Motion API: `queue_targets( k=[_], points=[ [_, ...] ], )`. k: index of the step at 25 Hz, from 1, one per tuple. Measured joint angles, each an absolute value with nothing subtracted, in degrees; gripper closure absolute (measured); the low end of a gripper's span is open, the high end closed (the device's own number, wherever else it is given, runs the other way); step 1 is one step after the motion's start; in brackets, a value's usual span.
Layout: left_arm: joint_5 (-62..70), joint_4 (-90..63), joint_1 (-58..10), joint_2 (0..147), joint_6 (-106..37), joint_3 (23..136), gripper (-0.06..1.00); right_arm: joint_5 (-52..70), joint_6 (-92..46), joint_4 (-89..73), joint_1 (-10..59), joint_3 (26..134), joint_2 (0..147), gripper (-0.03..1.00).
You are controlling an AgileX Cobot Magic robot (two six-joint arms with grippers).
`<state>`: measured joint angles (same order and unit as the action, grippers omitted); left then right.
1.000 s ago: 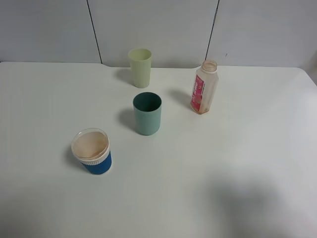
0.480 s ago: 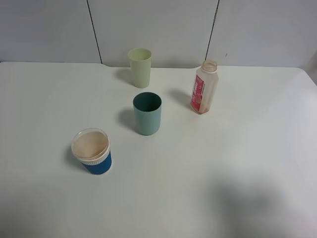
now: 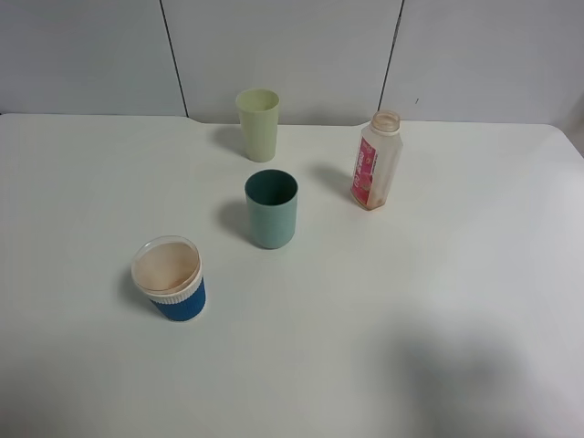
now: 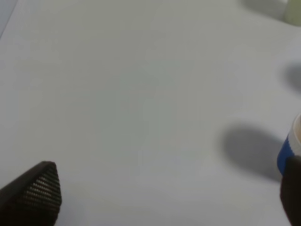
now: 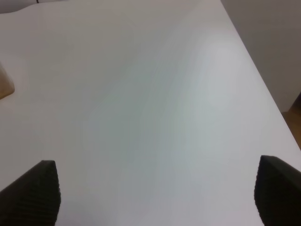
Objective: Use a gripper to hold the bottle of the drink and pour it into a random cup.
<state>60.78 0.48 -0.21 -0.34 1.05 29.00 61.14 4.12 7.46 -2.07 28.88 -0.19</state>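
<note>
Exterior high view shows the bottle (image 3: 376, 161) upright near the surface's (image 3: 474, 274) far right edge, untouched, beside three cups, nearer the right hand (image 5: 155, 195), whose fingers gape wide over bare surface, as do the left hand's (image 4: 169, 197).

From my remote seat the high view is evenly and softly lit, and the matte white bench (image 3: 438, 274) shows no glare. The tall pale green plastic cup (image 3: 258, 123), teal plastic cup (image 3: 271, 208) and blue cup with a white rim (image 3: 169, 278) cast short soft shadows toward their left. Both wrist views are blurred; past the left pincer (image 4: 164, 193) a smeared grey shadow lies, and the right pincer (image 5: 157, 193) sees washed-out bench.
</note>
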Motion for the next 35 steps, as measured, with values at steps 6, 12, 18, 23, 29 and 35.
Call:
queue_targets(
  k=[6, 12, 18, 23, 29, 35],
  points=[
    [60.78, 0.48, -0.21, -0.34, 1.05, 29.0, 0.02, 61.14, 4.12, 7.46, -2.07, 28.88, -0.19, 0.16],
    [60.78, 0.48, -0.21, -0.34, 1.05, 29.0, 0.02, 61.14, 4.12, 7.46, -2.07, 28.88, -0.19, 0.16],
    [60.78, 0.48, -0.21, -0.34, 1.05, 29.0, 0.02, 61.14, 4.12, 7.46, -2.07, 28.88, -0.19, 0.16],
    [60.78, 0.48, -0.21, -0.34, 1.05, 29.0, 0.02, 61.14, 4.12, 7.46, -2.07, 28.88, -0.19, 0.16],
    [60.78, 0.48, -0.21, -0.34, 1.05, 29.0, 0.02, 61.14, 4.12, 7.46, -2.07, 28.88, -0.19, 0.16],
    [60.78, 0.48, -0.21, -0.34, 1.05, 29.0, 0.02, 61.14, 4.12, 7.46, -2.07, 28.88, -0.19, 0.16]
  ],
)
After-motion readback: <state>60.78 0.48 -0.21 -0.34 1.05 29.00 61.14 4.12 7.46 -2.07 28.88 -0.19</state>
